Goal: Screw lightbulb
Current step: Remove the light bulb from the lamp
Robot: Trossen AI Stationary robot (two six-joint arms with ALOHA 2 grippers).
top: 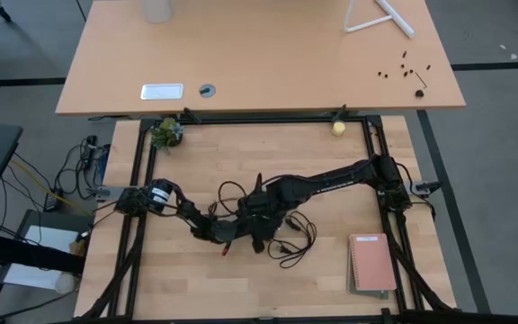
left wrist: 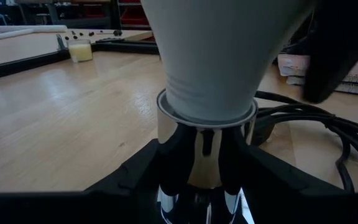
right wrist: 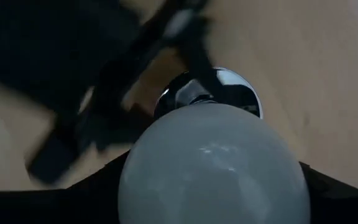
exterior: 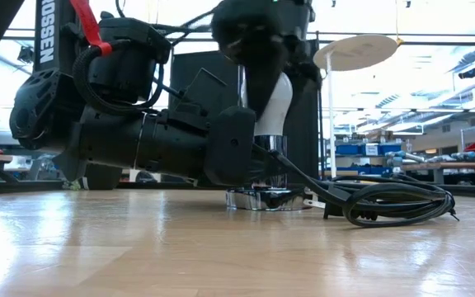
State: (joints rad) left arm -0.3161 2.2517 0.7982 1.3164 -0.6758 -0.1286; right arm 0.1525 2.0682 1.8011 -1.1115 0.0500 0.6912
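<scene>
The white lightbulb (exterior: 275,107) stands upright with its narrow end in a chrome socket (exterior: 262,196), whose round base rests on the wooden table near its middle. My left gripper (exterior: 239,157) reaches in level from the table's left and is shut on the socket. My right gripper (exterior: 262,37) comes down from above over the bulb's rounded head (right wrist: 213,168) and is shut on it. In the high view both grippers meet at the table's middle (top: 254,220), and the bulb is hidden under the right one. My left gripper pinches the socket's chrome neck (left wrist: 204,146) between its two fingers (left wrist: 166,162), just under the bulb's narrow end. The fingers lie level, coming from the table's left. The socket stands upright on its base on the table. My right gripper holds the bulb's rounded head by its two opposite sides, one finger (right wrist: 95,193) on each side. The fingers point down from above. The bulb stands upright, its narrow end (left wrist: 207,106) in the socket.
The socket's black cord (exterior: 386,202) lies in loops to the right of the socket, also in the high view (top: 290,238). A pink notebook (top: 371,263) lies near the right front. A pale-yellow candle in a glass jar and a small plant (top: 165,133) sit at the far rail.
</scene>
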